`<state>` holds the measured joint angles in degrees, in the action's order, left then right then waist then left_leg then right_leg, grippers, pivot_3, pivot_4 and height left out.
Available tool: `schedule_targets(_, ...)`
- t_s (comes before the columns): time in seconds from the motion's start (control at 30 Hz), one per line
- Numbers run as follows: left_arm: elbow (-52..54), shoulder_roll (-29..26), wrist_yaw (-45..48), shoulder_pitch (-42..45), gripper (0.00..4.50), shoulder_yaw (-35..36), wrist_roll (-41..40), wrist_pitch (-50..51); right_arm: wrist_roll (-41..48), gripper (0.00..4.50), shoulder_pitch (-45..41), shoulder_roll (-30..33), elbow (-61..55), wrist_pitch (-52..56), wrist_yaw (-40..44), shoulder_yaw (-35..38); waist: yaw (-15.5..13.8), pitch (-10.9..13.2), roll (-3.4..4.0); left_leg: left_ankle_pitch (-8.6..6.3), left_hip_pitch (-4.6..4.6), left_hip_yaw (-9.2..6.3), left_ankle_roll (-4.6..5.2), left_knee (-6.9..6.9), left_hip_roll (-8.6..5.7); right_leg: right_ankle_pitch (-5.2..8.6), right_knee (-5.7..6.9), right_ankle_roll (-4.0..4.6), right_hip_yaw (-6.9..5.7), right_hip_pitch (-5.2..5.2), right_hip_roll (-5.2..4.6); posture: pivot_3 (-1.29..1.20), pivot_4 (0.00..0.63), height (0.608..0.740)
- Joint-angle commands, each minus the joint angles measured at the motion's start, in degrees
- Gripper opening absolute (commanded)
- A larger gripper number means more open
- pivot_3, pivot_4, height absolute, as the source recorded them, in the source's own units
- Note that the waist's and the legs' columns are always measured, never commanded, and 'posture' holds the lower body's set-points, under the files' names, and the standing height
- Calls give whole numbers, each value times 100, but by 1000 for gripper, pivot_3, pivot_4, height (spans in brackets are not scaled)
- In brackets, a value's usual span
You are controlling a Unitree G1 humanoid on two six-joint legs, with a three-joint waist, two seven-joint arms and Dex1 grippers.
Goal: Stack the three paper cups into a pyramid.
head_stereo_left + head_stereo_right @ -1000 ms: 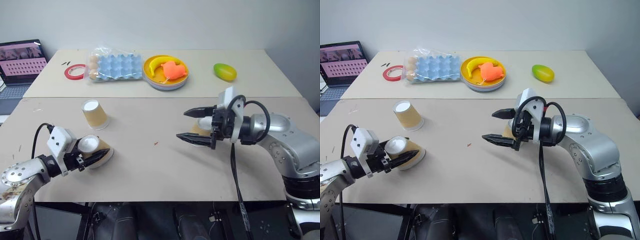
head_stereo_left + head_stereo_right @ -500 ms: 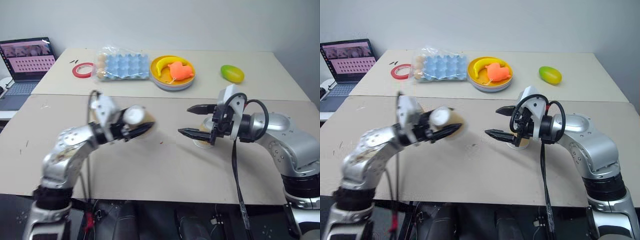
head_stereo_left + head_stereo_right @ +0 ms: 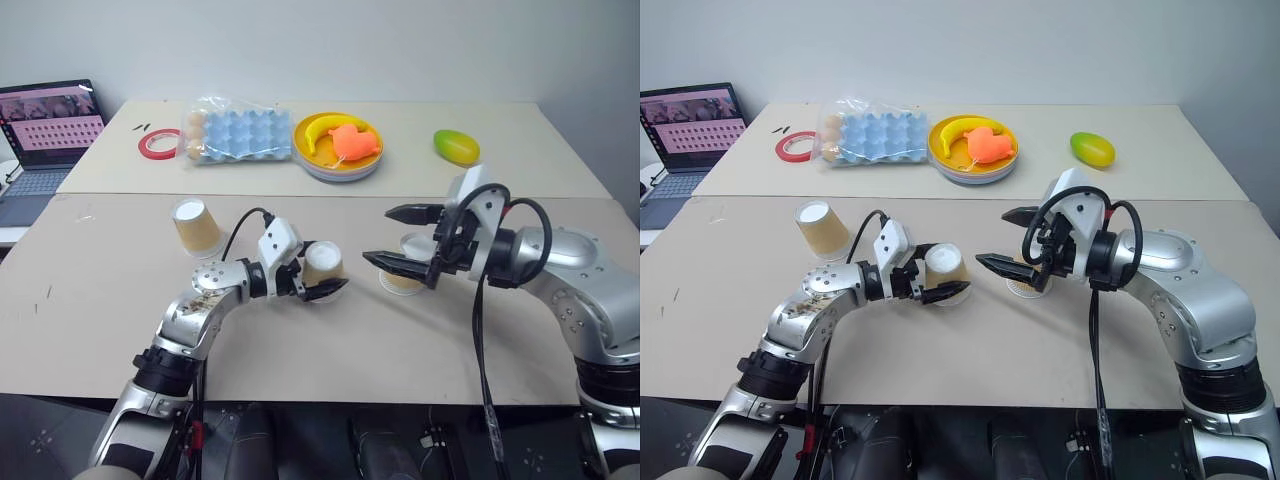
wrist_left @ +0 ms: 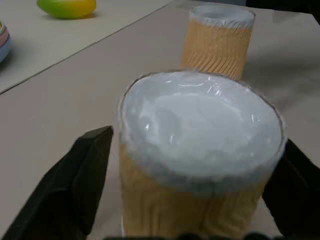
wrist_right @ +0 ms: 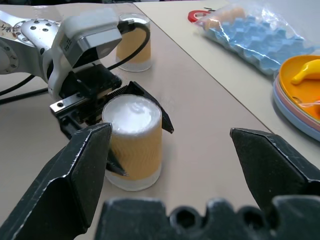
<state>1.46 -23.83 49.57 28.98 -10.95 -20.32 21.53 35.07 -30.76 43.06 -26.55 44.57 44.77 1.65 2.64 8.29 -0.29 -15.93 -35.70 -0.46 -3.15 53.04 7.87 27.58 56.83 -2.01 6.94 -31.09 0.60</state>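
Left pincer [image 3: 322, 285]: we see its fingers spread on both sides of the middle cup [image 3: 324, 268], which stands upside down on the bench [image 3: 120, 300].
Right pincer [image 3: 398, 239]: we see it spread wide, empty, above the right cup [image 3: 404, 279].
Far cup [image 3: 196, 226]: it stands upside down, well apart at the left.
Pyramid: we see no cup stacked yet.
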Motion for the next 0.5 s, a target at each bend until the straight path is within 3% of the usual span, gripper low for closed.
schedule_targets(0.03,424,32,68,181,4458,336,-277,-25,68,4500,-57,-2,-109,-10,-72,181,-3,0,0,0,-1,0,0,0,0,0,-1,0,0,1,0,0,150,641)
schedule_targets(0.27,1349,-498,244,578,4458,973,-1062,735,-1,4500,-226,-136,224,-184,104,22,-9,0,0,0,0,-1,-1,1,0,0,-2,0,-1,3,-1,0,150,641)
schedule_targets(0.37,1514,-612,-134,811,4458,1481,-1437,1151,-68,4500,-320,-221,386,-285,184,-91,-1,1,-1,0,2,0,-1,0,0,0,-3,0,0,4,-1,0,150,641)
schedule_targets(0.5,1500,68,-2306,676,4458,2194,-940,1366,-151,4500,-356,-260,466,-364,226,-146,-14,2,-2,0,6,-1,0,0,0,0,-5,-1,0,10,-2,0,150,641)
